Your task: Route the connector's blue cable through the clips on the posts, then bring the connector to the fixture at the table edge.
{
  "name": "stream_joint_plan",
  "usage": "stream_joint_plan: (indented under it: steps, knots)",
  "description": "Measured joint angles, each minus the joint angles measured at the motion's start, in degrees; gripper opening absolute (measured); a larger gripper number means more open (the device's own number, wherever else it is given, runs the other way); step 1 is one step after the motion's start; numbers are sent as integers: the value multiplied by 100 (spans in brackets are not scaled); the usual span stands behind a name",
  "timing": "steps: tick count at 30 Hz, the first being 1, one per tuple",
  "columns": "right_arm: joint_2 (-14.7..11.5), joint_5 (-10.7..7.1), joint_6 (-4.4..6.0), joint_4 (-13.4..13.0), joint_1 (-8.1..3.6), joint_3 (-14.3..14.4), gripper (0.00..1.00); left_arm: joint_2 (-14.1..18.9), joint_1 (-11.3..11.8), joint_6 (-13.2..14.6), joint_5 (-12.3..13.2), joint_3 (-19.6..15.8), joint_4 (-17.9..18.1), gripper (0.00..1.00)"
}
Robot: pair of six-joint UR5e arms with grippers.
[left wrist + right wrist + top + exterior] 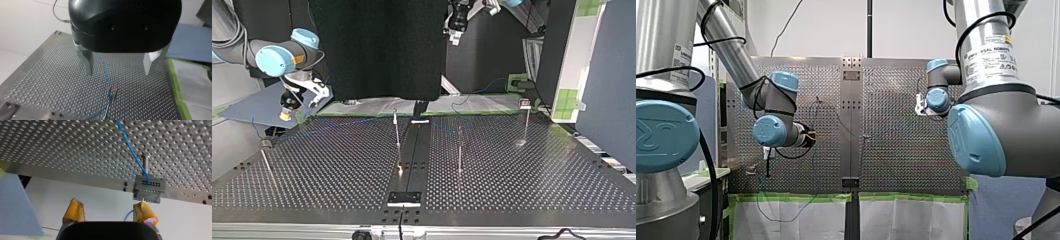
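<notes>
The grey connector (pixel 149 188) sits on top of a post at the table's edge, and the blue cable (pixel 130 146) leaves it across the perforated plate. My right gripper (pixel 109 208) hangs open just off that edge, its yellow pads (pixel 74 211) empty and the connector a little ahead of one pad. At the top view's left the same gripper (pixel 287 114) is beside the connector (pixel 267 143). My left gripper (pixel 119 71) is open high over the table, metal fingers (pixel 87 62) empty. Below it the cable (pixel 103 68) reaches a clip on a thin post (pixel 112 90).
Thin upright posts (pixel 397 132) (pixel 459 150) stand either side of the table's dark centre strip (pixel 412 150). Another post with a small block on top (pixel 525 104) stands at the top view's far right. Green-taped white sheets (pixel 796 220) hang off one table edge.
</notes>
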Motion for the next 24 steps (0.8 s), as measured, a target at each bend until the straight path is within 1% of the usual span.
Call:
stream_joint_plan:
  steps: [3,4,6,8,11,13,17,22,24]
  knots:
    - [-1,147,9,-98,147,139,100,1,3,-95,-111,2,85,100]
    - [0,216,17,-159,217,208,100,1,6,-137,-140,6,135,100]
    - [0,284,19,-222,284,275,100,1,13,-202,-181,22,209,100]
    - [-1,384,10,-317,384,363,100,0,23,-254,-254,60,307,100]
    - [0,523,-7,-414,523,426,100,0,39,-277,-389,126,362,100]
    - [0,622,-15,-454,623,441,100,0,46,-281,-466,158,347,100]
    - [4,835,-8,-472,836,448,100,0,51,-283,-520,177,296,100]
    - [7,1117,73,-492,1118,486,100,0,63,-285,-546,181,189,100]
    - [8,1214,88,-496,1215,495,100,0,67,-285,-543,181,172,100]
